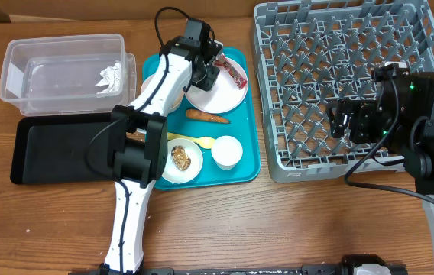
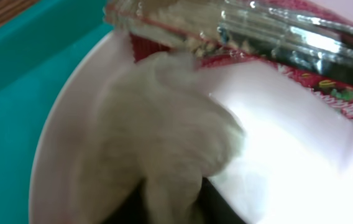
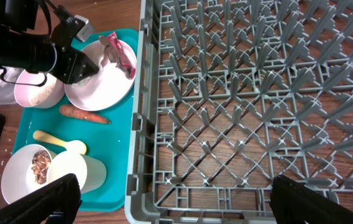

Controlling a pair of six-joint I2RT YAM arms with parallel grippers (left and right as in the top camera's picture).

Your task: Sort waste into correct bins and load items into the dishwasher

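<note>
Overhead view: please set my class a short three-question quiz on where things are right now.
1. True or false: the orange carrot-like piece lies on the teal plastic serving tray, outside any dish.
2. What lies in the clear rectangular plastic tub?
3. Which end effector hangs over the round white-pink plate? A left, B right, C neither.

Key
1. True.
2. A crumpled white napkin.
3. A, the left end effector.
</note>
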